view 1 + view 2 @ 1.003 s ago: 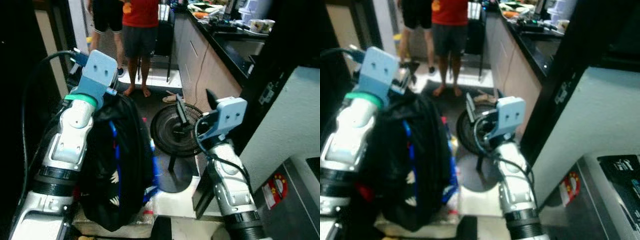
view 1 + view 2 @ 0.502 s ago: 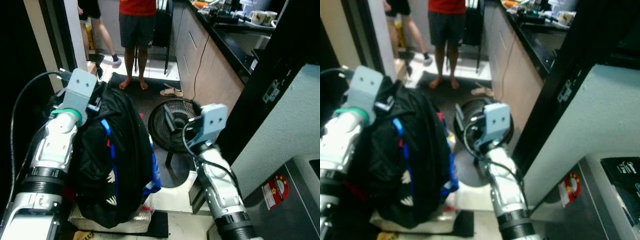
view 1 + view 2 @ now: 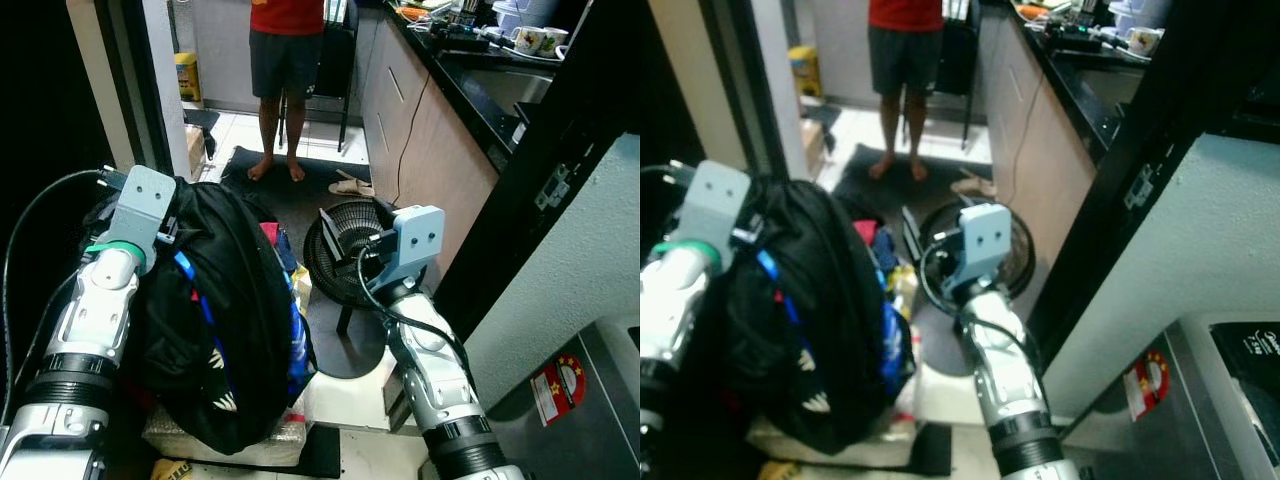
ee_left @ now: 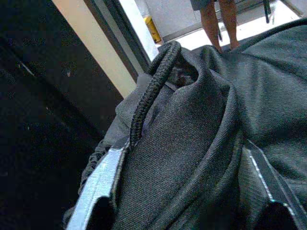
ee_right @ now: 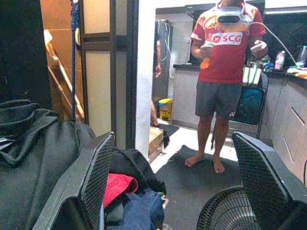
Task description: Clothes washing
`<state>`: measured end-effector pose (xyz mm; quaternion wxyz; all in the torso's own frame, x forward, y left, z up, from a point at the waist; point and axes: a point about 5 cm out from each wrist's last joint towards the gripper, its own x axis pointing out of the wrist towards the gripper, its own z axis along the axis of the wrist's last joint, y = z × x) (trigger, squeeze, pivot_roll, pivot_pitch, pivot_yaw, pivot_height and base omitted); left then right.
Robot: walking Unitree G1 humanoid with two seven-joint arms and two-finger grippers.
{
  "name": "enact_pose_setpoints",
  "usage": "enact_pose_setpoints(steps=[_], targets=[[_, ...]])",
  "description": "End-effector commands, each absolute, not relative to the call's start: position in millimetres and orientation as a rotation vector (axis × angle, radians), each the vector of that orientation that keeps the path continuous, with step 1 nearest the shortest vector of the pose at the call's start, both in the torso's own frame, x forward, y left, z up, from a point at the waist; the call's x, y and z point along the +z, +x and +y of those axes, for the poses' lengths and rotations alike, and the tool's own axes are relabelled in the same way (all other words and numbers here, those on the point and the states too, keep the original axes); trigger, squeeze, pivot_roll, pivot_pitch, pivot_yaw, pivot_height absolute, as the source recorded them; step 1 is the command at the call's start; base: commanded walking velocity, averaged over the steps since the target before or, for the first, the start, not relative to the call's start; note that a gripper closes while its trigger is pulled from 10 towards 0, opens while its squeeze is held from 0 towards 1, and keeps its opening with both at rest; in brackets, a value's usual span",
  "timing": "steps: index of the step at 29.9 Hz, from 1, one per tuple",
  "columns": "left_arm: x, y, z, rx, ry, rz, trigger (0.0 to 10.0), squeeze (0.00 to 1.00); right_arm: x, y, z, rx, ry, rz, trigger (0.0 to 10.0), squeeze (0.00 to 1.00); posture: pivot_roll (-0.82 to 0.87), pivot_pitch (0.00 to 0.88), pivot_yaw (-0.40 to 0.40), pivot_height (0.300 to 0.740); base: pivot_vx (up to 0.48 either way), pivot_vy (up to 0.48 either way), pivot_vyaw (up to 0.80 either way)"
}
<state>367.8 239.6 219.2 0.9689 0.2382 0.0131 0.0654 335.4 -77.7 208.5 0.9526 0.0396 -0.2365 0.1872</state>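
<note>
black clothing (image 3: pixel 225 320) is between the open jaws of the left pincer (image 4: pixel 192 211) – the right pincer (image 5: pixel 177 191) is held spread, apart from it, near a floor fan (image 3: pixel 350 250)

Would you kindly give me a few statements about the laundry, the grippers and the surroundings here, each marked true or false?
1. The left gripper is open around the black garment. True.
2. The right gripper holds a red cloth. False: it is open and holds nothing.
3. A floor fan stands on the floor beyond the right gripper. True.
4. The person ahead wears a blue shirt. False: the shirt is red.
</note>
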Motion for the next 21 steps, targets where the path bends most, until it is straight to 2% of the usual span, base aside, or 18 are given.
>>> enact_pose_setpoints(steps=[1, 5, 10, 12, 14, 16, 17, 18, 21], targets=[[193, 365, 240, 0.118, 0.488, 0.126, 0.0, 0.0, 205, 337, -83, 0.365, 0.086, -0.472, 10.0, 0.0, 0.14, 0.053, -0.07, 0.74, 0.0, 0.0, 0.0], [195, 366, 237, 0.118, 0.483, 0.102, 0.0, 0.0, 205, 337, -84, 0.365, 0.083, -0.474, 10.0, 0.0, 0.13, 0.046, -0.076, 0.74, 0.0, 0.0, 0.0], [237, 360, 217, 0.109, 0.383, -0.111, 0.0, 0.0, 212, 340, -86, 0.361, 0.075, -0.497, 10.0, 0.0, 0.11, 0.036, -0.076, 0.74, 0.0, 0.0, 0.0], [237, 360, 217, 0.109, 0.383, -0.111, 0.0, 0.0, 212, 340, -86, 0.361, 0.075, -0.497, 10.0, 0.0, 0.11, 0.036, -0.076, 0.74, 0.0, 0.0, 0.0], [262, 354, 208, 0.098, 0.331, -0.219, 0.0, 0.0, 217, 339, -88, 0.35, 0.079, -0.514, 10.0, 0.0, 0.1, 0.037, -0.065, 0.74, 0.0, 0.0, 0.0], [262, 354, 208, 0.098, 0.331, -0.219, 0.0, 0.0, 217, 339, -88, 0.35, 0.079, -0.514, 10.0, 0.0, 0.1, 0.037, -0.065, 0.74, 0.0, 0.0, 0.0], [274, 351, 204, 0.089, 0.314, -0.276, 7.4, 0.0, 220, 338, -89, 0.345, 0.081, -0.525, 10.0, 0.0, 0.1, 0.037, -0.063, 0.74, 0.0, 0.0, 0.0], [290, 345, 198, 0.064, 0.304, -0.353, 10.0, 0.0, 225, 337, -90, 0.338, 0.084, -0.543, 10.0, 0.0, 0.1, 0.037, -0.057, 0.74, 0.0, 0.0, 0.0], [307, 336, 190, 0.019, 0.297, -0.439, 10.0, 0.0, 232, 335, -93, 0.33, 0.088, -0.568, 10.0, 0.0, 0.1, 0.037, -0.055, 0.74, 0.0, 0.0, 0.0]])
